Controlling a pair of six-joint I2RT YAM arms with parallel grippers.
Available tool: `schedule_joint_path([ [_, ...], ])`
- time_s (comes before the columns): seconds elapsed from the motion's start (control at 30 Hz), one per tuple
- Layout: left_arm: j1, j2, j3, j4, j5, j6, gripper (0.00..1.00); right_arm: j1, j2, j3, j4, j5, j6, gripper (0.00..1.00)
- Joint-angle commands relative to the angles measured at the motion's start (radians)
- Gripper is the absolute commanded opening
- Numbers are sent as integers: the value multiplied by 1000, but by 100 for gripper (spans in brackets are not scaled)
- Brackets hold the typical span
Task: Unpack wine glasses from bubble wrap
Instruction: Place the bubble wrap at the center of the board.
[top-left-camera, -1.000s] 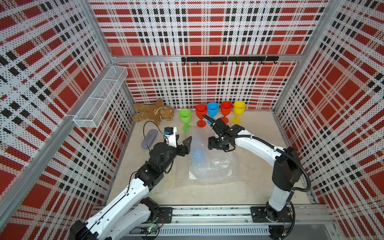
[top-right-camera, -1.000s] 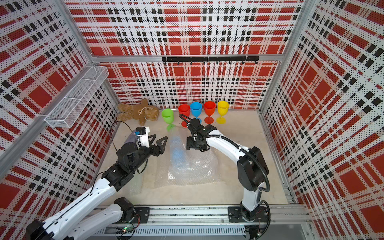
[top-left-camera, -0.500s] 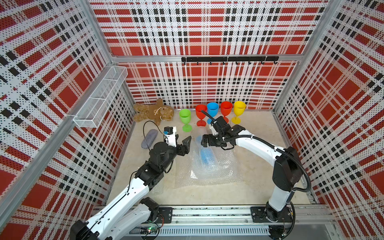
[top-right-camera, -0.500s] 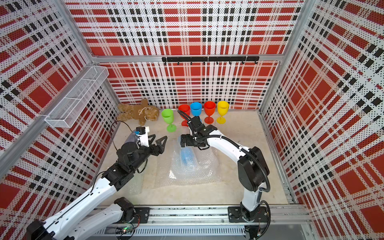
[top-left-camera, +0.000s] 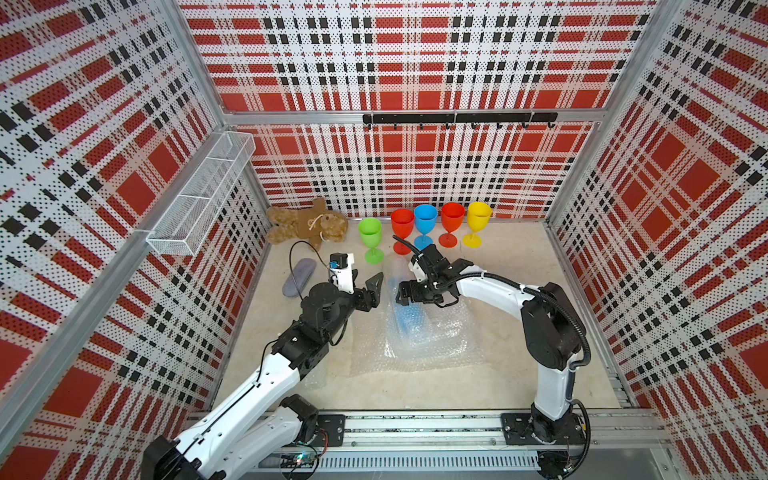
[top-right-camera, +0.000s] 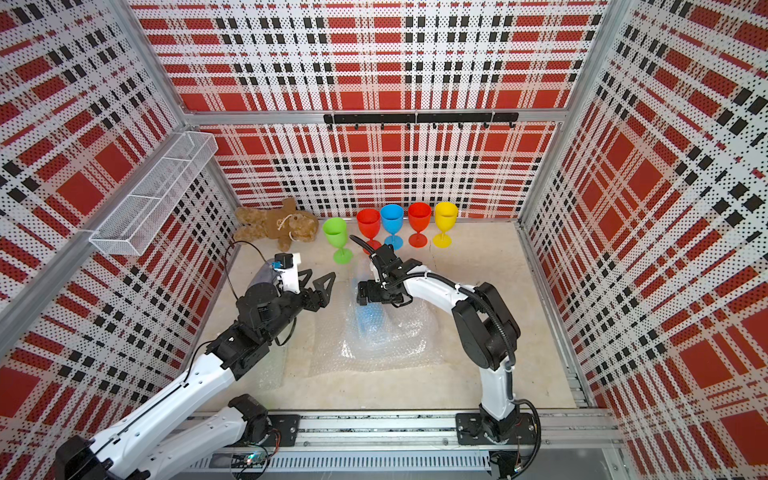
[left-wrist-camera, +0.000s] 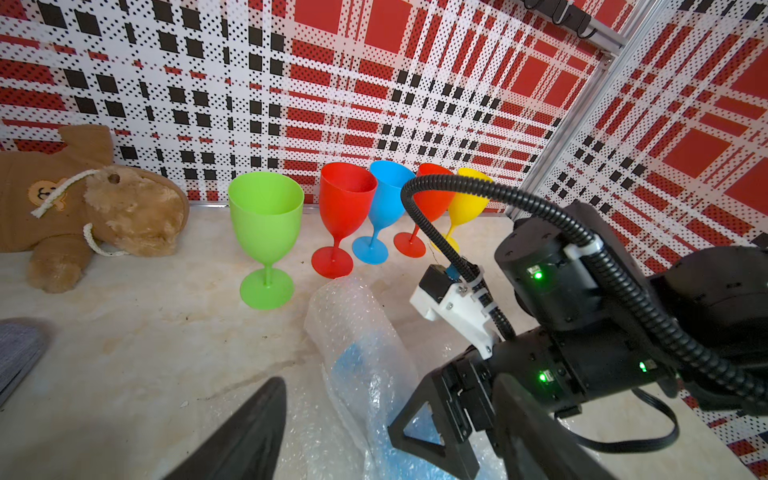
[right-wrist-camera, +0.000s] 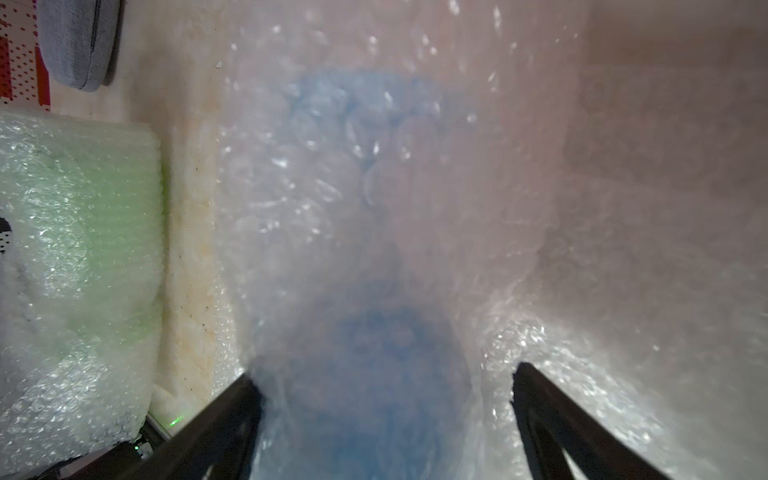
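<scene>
Five wine glasses stand in a row by the back wall in both top views: green (top-left-camera: 370, 239), red (top-left-camera: 402, 227), blue (top-left-camera: 425, 222), red (top-left-camera: 452, 219), yellow (top-left-camera: 478, 220). Another blue one (top-left-camera: 405, 318) lies rolled in bubble wrap (top-left-camera: 419, 349) mid-floor. My right gripper (top-left-camera: 400, 300) (right-wrist-camera: 384, 374) is open, its fingers on either side of this wrapped glass (right-wrist-camera: 374, 395). My left gripper (top-left-camera: 370, 279) (left-wrist-camera: 390, 380) hangs open just left of it, holding nothing. A green glass in its own wrap (right-wrist-camera: 79, 232) lies under my left arm.
A brown teddy bear (top-left-camera: 307, 226) lies in the back left corner, a grey pouch (top-left-camera: 299, 276) near it. A wire basket (top-left-camera: 199, 195) hangs on the left wall and a hook rail (top-left-camera: 457, 118) on the back wall.
My right gripper moved left and down over the wrapped blue glass and its jaws widened. The roll shifted a little to the right. The left arm stayed put.
</scene>
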Motion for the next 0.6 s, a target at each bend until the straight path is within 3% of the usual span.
schedule_joint_path([
  [0.0, 8, -1, -15, 12, 2, -6, 79, 3, 11, -39, 70, -50, 28, 87],
  [0.2, 8, -4, -15, 11, -2, -2, 79, -27, -62, -126, 196, -131, 87, 75],
  [0.57, 8, -2, -15, 11, -7, 2, 79, -41, -275, -223, 209, -79, 147, 73],
])
